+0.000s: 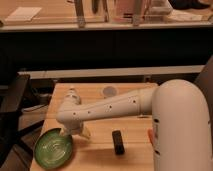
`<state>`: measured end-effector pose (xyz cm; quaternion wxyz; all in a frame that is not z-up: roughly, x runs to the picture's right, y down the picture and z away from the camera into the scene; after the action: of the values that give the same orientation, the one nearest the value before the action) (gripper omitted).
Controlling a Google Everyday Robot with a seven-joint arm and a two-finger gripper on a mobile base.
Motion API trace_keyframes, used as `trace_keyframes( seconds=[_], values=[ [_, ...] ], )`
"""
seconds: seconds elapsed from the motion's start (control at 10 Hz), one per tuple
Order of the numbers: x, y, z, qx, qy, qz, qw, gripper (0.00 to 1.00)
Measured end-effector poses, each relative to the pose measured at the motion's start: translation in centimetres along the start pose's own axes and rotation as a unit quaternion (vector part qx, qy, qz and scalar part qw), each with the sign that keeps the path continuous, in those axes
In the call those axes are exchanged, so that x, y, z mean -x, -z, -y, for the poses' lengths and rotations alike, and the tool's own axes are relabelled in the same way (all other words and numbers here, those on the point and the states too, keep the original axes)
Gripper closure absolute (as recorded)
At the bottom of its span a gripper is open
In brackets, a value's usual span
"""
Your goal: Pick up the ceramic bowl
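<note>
Hand (75, 133) at ceramic bowl's (52, 149) right rim; grip state unclear; bowl at table (95, 155) corner.

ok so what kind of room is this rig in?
Probably an office or lab break area: a small wooden table holds the ceramic bowl, with a long counter behind. The gripper is beside the bowl's rim.

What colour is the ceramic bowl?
Glossy green with pale rings inside, in the camera view; the gripper is beside it.
</note>
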<state>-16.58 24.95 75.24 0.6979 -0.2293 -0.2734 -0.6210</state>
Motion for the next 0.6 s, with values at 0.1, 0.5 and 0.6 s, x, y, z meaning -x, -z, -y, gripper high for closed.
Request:
trace_keyframes(
  seconds=[0.1,0.5,0.6],
  values=[
    [-0.02,-0.13,-0.04,0.001,0.004,0.001,1.0000,0.20],
    [-0.06,-0.56,0.00,0.003,0.018,0.003,0.9998,0.20],
    [-0.04,-0.71,-0.01,0.004,0.021,0.004,0.9998,0.20]
  ],
)
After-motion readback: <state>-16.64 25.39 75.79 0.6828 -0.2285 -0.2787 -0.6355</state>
